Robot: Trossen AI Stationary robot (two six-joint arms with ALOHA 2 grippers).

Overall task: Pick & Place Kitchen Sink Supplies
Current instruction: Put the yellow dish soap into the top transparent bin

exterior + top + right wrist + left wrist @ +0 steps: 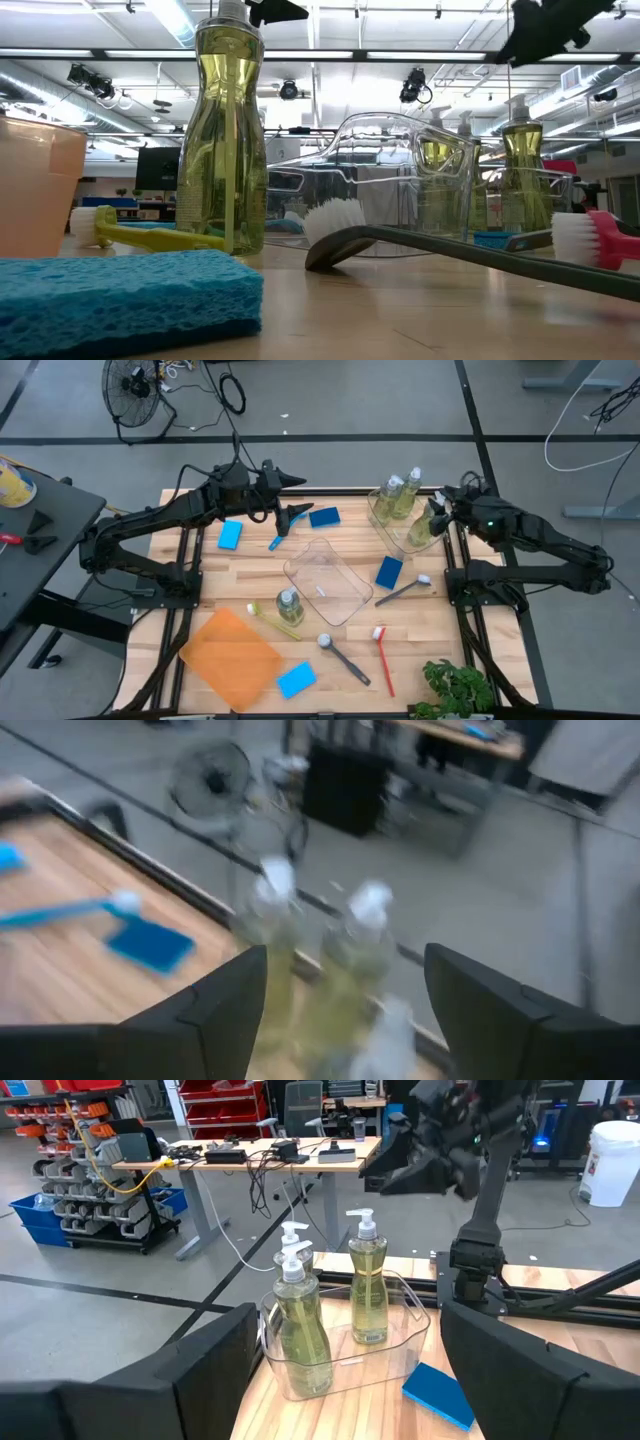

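Nearest the low camera lies a blue sponge (120, 300) on the table (250, 585); right gripper (437, 512) hangs with fingers spread just above the soap bottles (330, 1295) in their tub (345, 1365), while left gripper (290, 520), also spread, waits beside a blue brush (277, 540)

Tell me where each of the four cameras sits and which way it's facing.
High: overhead, straight down on table; both arms show.
Low: at tabletop height, looking level past blue sponge into the room; gripper tips at top.
Left wrist: on left arm, facing tub of soap bottles; own fingers below.
Right wrist: on right arm, above the same tub; own fingers.
Shared: all four show that tub.
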